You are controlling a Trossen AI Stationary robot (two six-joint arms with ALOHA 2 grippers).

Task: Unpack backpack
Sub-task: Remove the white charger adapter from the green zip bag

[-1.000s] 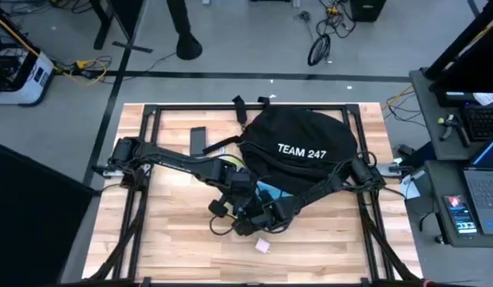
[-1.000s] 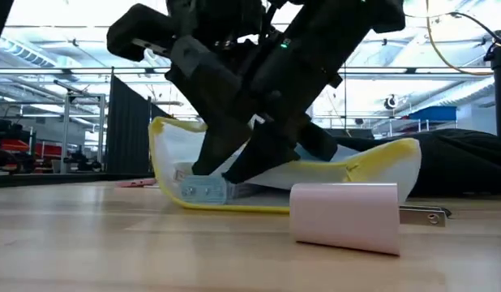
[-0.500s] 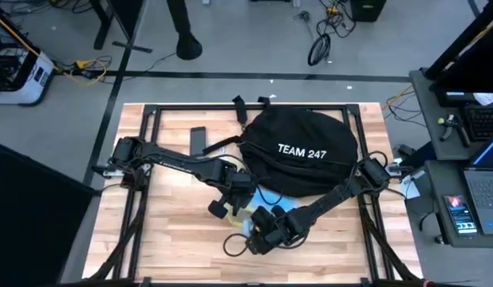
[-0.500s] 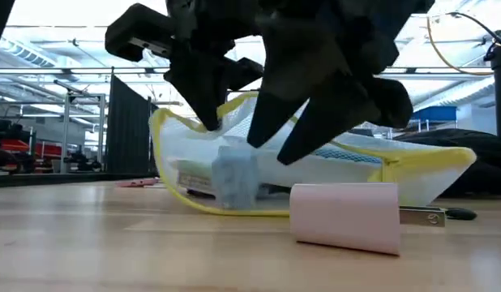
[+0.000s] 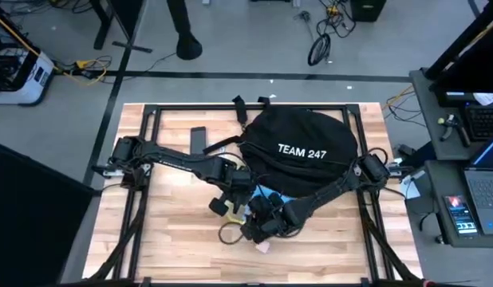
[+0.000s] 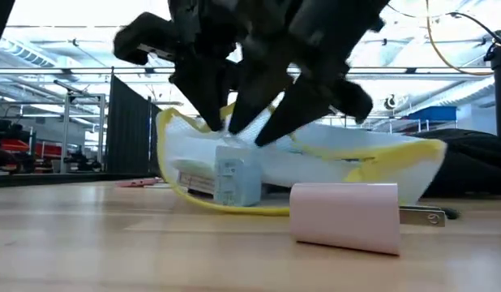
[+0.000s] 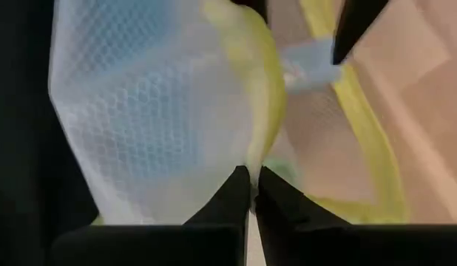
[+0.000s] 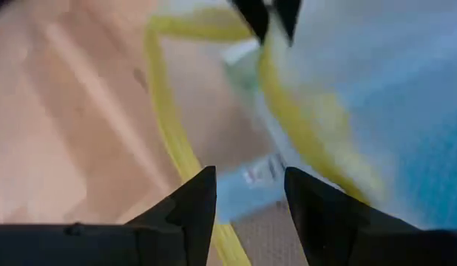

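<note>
The left gripper (image 5: 234, 209), reaching in from the table's left side, is pinched closed on the yellow-trimmed rim of a translucent white mesh pouch (image 6: 331, 158), holding that edge up off the light wooden table (image 5: 175, 239); half a second ago it had the same hold. A small pale blue rectangular block (image 6: 236, 172) now stands on the wood at the pouch's mouth, where it already was a second ago. Right of it in the low view lies a pale pink cylindrical roll (image 6: 344, 215), unmoved across all three moments. The right gripper (image 5: 261, 229), which half a second ago sat lower toward the table's front edge, has drawn back toward the pouch, its fingers (image 8: 191, 207) spread apart and holding nothing, the blue block seen just beyond them. The large rounded black fabric backpack (image 5: 302, 147) with white "TEAM 247" lettering rests at the table's far middle, untouched. Judging by this, unpacking has moved on to emptying the pouch.
</note>
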